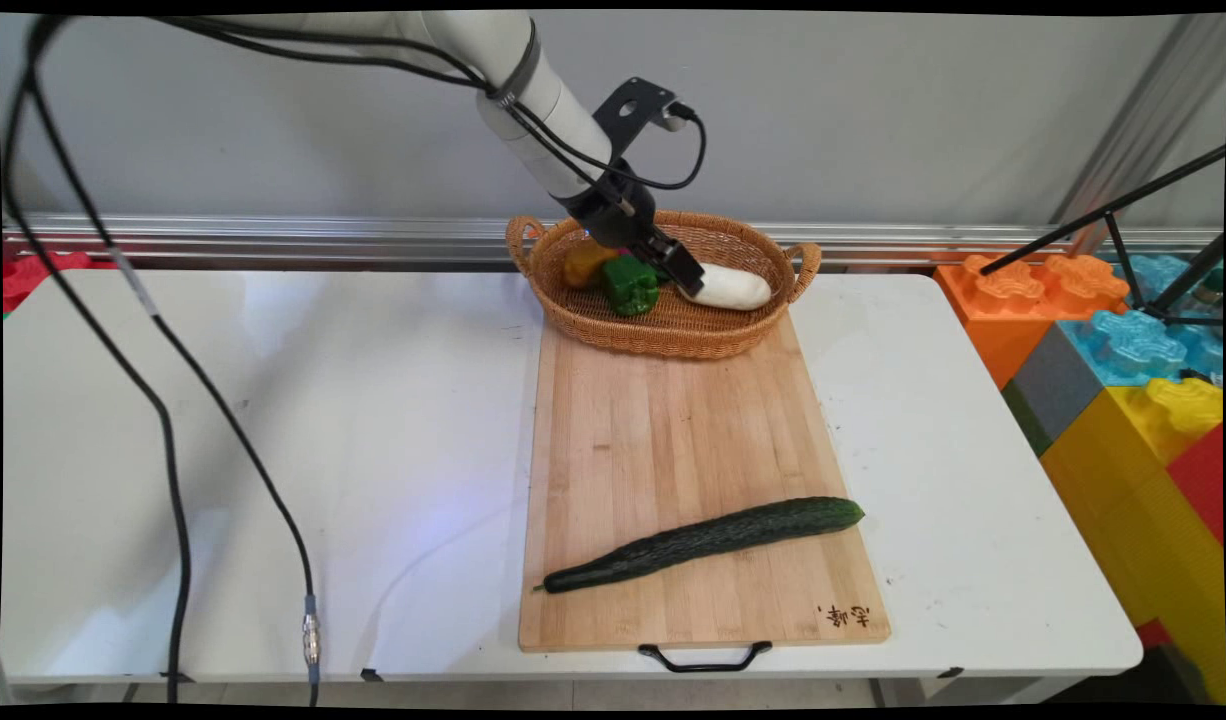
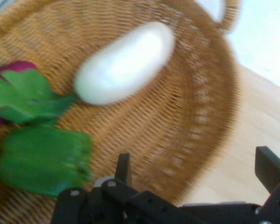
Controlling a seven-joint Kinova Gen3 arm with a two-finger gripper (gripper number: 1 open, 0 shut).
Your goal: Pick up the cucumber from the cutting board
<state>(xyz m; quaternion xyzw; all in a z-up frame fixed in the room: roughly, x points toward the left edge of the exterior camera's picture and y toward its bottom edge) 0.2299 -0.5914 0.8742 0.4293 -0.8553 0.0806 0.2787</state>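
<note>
my gripper (image 1: 685,277) hangs above the wicker basket (image 1: 673,335), fingers spread and holding nothing. the white eggplant (image 2: 126,63) lies just ahead of my fingertips, its long axis running along the basket's length, leafy stem end toward the green pepper (image 2: 42,161) beside me.

Toy blocks (image 1: 1123,340) and a tripod (image 1: 1133,240) — right of the table (image 1: 273,450).

The gripper (image 1: 685,280) hangs above the basket (image 1: 743,335) (far edge of the board (image 1: 673,440)), at the white vegetable (image 1: 735,287).
</note>
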